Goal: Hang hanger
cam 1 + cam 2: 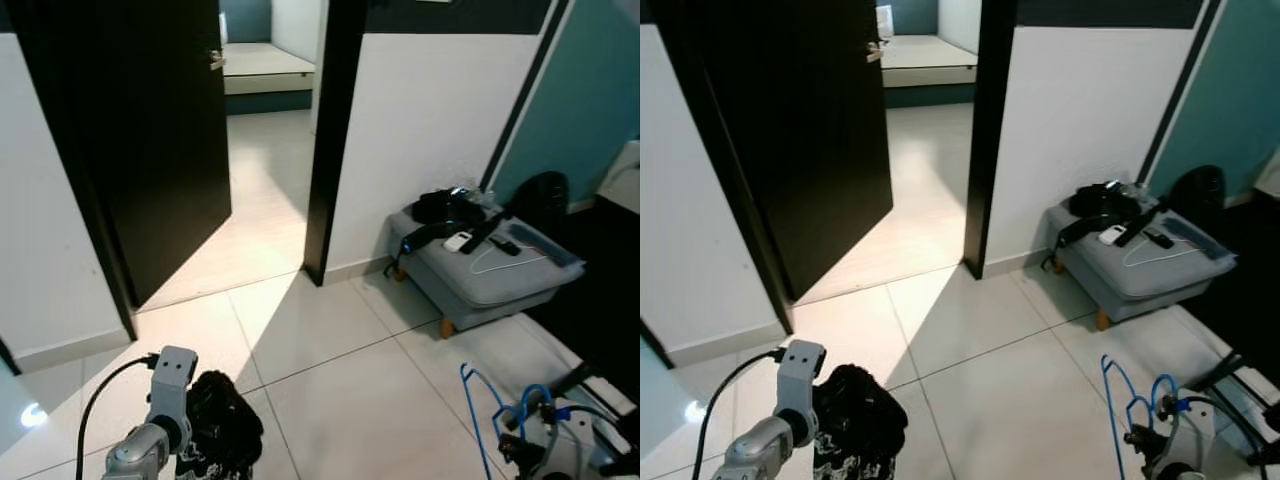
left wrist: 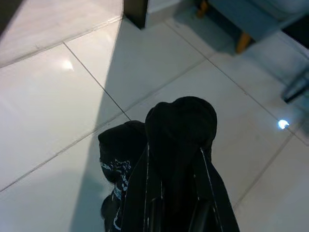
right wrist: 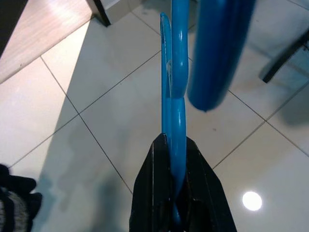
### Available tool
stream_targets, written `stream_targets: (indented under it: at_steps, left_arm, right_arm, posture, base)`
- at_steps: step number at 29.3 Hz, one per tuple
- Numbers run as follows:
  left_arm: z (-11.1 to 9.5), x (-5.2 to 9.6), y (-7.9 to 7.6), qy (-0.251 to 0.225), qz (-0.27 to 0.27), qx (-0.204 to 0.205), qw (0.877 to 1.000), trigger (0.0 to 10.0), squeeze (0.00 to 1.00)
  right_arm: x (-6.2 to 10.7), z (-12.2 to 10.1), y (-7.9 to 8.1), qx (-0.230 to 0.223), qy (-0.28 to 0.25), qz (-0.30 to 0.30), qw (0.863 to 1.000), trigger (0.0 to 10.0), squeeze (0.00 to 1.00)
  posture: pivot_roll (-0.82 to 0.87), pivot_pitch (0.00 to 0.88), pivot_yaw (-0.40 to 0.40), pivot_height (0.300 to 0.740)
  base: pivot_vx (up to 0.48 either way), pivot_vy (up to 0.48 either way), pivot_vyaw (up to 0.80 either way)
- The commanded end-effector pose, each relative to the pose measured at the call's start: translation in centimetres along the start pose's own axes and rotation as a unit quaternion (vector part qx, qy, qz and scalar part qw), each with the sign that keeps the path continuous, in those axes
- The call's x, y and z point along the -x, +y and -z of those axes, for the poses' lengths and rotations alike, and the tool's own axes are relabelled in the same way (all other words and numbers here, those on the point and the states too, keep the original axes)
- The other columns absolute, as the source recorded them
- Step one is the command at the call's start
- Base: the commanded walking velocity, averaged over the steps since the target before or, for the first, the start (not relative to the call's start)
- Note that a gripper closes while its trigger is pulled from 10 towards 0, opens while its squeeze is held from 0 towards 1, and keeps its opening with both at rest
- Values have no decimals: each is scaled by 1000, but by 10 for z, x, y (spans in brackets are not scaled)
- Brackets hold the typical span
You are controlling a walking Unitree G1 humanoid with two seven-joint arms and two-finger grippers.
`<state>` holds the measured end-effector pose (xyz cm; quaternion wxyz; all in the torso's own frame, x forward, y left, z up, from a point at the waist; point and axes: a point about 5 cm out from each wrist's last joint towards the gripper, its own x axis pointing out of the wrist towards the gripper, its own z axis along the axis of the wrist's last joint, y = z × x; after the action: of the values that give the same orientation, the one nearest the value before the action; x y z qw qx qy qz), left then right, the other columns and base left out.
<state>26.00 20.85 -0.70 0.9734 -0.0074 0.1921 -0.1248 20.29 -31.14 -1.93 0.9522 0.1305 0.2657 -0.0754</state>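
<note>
Low, right gripper [image 3: 176, 193] pinches blue hanger [image 3: 174, 72]; left gripper [image 2: 178, 159] grips black garment [image 2: 178, 125].

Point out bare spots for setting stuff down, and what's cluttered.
Free: the white tiled floor between the open black door and the grey padded bench. Crowded: the bench top carries black bags and cables. Left gripper holds black cloth; right gripper holds the blue wire hanger.
</note>
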Motion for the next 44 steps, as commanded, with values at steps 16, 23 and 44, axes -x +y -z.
stream_targets:
  at_steps: [16,23,44]
  left_arm:
    - [-22,-4,7,-42,-3,-23,999,10000,0]
    - [-106,-14,25,-156,-4,-109,982,10000,0]
    - [-200,9,10,-266,62,-230,934,10000,0]
  right_arm:
    - [17,19,-21,-11,23,30,999,10000,0]
    - [10,13,-12,8,24,2,1000,10000,0]
    - [26,-161,13,152,-182,-235,942,10000,0]
  posture:
    - [-6,1,-41,740]
    - [-11,22,-14,740]
    - [-12,0,-77,740]
  base:
    - [0,0,-477]
    - [0,0,-800]
    - [0,0,-381]
